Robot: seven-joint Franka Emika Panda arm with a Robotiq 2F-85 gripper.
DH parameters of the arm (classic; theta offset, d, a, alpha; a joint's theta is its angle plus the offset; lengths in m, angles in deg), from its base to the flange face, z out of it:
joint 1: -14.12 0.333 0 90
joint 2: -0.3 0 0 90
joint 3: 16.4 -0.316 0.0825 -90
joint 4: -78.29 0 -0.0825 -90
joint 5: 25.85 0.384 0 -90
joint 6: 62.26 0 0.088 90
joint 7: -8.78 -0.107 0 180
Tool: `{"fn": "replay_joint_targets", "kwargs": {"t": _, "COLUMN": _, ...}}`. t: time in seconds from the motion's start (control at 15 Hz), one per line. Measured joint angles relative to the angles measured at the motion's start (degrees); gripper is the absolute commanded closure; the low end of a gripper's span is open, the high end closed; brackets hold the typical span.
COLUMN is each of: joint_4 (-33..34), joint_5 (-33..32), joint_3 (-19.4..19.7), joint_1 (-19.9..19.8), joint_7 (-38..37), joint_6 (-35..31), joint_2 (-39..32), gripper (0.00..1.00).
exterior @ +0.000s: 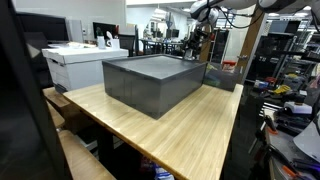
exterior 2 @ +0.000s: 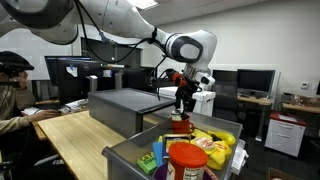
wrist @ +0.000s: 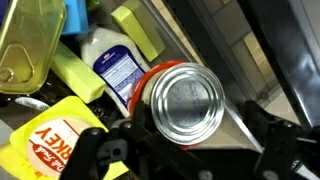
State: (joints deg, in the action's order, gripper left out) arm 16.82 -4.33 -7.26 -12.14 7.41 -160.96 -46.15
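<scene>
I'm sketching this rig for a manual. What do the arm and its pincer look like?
The arm is white, with rounded tube-like links and a dark round face at the wrist joint. The pincer is black, with a reddish part just above it.

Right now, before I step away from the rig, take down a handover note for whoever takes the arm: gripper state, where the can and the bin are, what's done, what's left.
Gripper: open, holding nothing, poised over the grey bin.
Can: upright in the bin, silver top facing up, right under the gripper and framed by its fingers in the wrist view. I cannot tell if they touch it.
Around the can: white bottle, yellow packet, gold tin.
Done: gripper lined up over the can.
Left: no grip made, nothing lifted out of the bin.
</scene>
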Motion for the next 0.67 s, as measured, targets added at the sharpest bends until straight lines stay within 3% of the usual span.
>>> {"fn": "replay_joint_targets", "kwargs": {"t": 0.2, "joint_4": 1.7, "joint_5": 0.0, "joint_3": 0.1, "joint_1": -0.1, "joint_7": -0.3, "joint_6": 0.5, "joint_2": -1.3, "gripper": 0.03}}
{"fn": "replay_joint_targets", "kwargs": {"t": 0.27, "joint_4": 2.1, "joint_5": 0.0, "joint_3": 0.1, "joint_1": -0.1, "joint_7": -0.3, "joint_6": 0.5, "joint_2": -1.6, "gripper": 0.26}}
{"fn": "replay_joint_targets", "kwargs": {"t": 0.4, "joint_4": 2.7, "joint_5": 0.0, "joint_3": 0.1, "joint_1": -0.1, "joint_7": -0.3, "joint_6": 0.7, "joint_2": -2.1, "gripper": 0.29}}
{"fn": "replay_joint_targets", "kwargs": {"t": 0.67, "joint_4": 3.8, "joint_5": 0.0, "joint_3": 0.1, "joint_1": -0.1, "joint_7": -0.3, "joint_6": 0.9, "joint_2": -2.6, "gripper": 0.48}}
